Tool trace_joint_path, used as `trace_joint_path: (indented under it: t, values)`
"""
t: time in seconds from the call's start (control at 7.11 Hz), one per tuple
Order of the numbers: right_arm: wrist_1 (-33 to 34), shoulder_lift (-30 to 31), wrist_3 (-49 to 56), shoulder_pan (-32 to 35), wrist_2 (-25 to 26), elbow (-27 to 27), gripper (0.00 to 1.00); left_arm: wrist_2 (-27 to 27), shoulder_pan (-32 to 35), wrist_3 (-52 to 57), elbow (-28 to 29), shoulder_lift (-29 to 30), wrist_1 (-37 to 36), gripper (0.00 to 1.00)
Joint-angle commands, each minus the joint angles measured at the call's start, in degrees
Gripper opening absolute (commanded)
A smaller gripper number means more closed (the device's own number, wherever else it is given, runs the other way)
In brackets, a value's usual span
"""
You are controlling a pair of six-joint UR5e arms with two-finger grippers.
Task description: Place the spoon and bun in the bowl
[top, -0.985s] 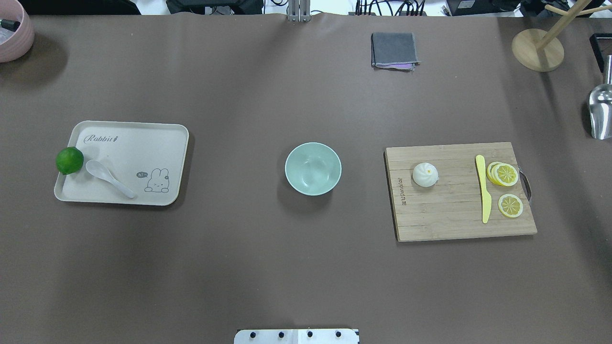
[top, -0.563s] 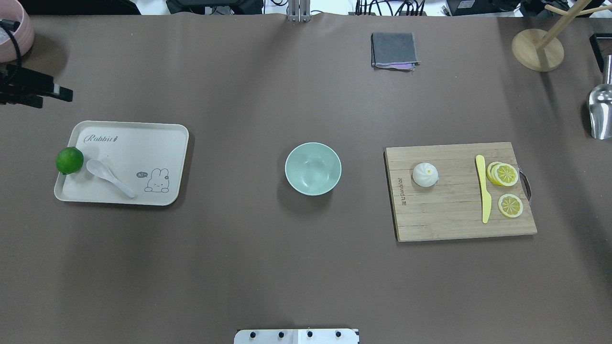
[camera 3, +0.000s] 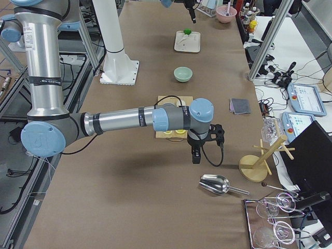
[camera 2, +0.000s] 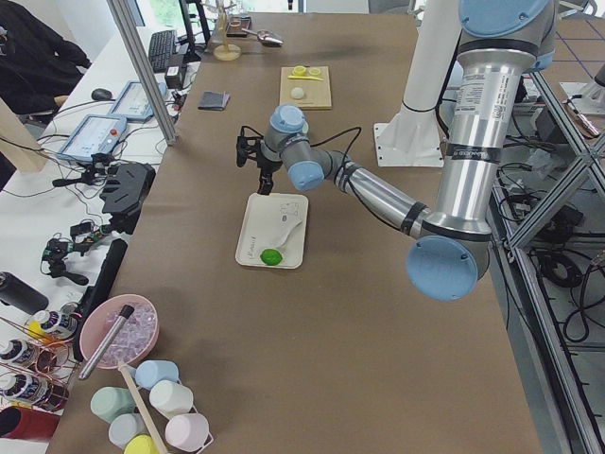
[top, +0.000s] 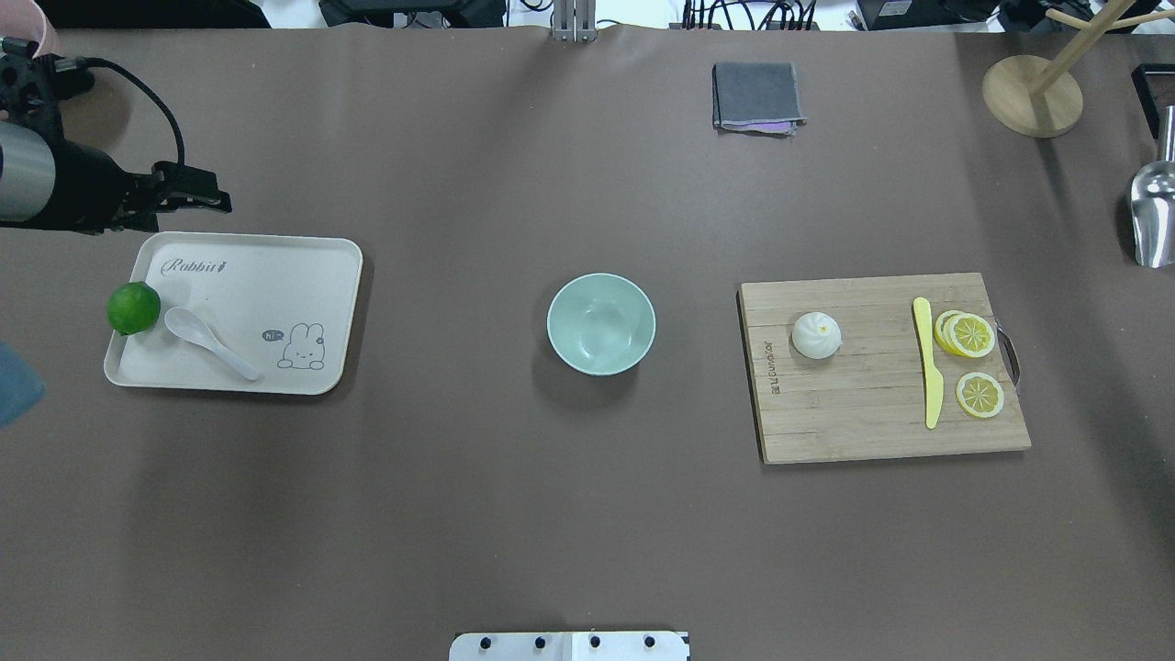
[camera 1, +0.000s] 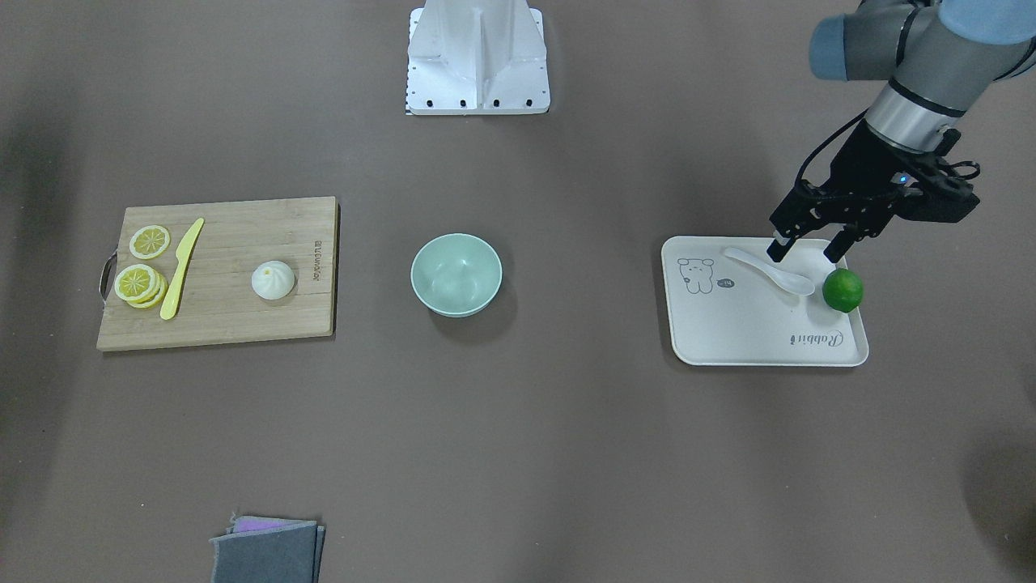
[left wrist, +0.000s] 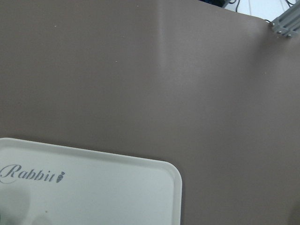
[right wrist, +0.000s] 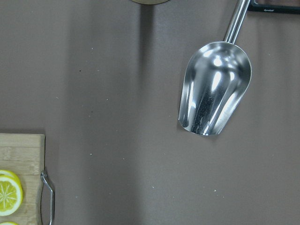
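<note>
The white spoon (top: 209,341) lies on the cream tray (top: 275,285) at the table's left, next to a green lime (top: 133,308). The bun (top: 816,335) sits on the wooden cutting board (top: 872,413) at the right. The mint-green bowl (top: 601,323) stands empty between them. My left gripper (camera 1: 805,247) is open and empty, raised over the tray near the spoon (camera 1: 769,271) and clear of it. My right gripper (camera 3: 196,156) shows only in the exterior right view, past the board's right end; I cannot tell if it is open or shut.
A yellow knife (top: 929,363) and lemon slices (top: 968,335) lie on the board. A metal scoop (right wrist: 214,89) and a wooden stand (top: 1033,92) are at the far right. A folded grey cloth (top: 756,96) lies at the far edge.
My left arm has come into the overhead view from the left edge and moved right, towards the tray. The spoon, bun and bowl have not moved.
</note>
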State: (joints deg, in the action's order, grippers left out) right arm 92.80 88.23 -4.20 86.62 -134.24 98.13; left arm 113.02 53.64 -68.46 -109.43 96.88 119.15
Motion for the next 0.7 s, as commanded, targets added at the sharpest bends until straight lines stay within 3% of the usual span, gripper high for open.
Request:
trace_joint_path:
  t: [0.0, 0.56]
  values:
    - [-0.1, -0.4, 0.2, -0.3, 0.0, 0.1, 1.0, -10.1, -6.2, -2.9, 0.0, -4.0, -0.6, 0.97]
    - [0.0, -2.3, -3.7, -2.2, -0.4, 1.2, 1.0, -16.9, -16.1, -5.5, 1.8, -3.9, -4.4, 0.97]
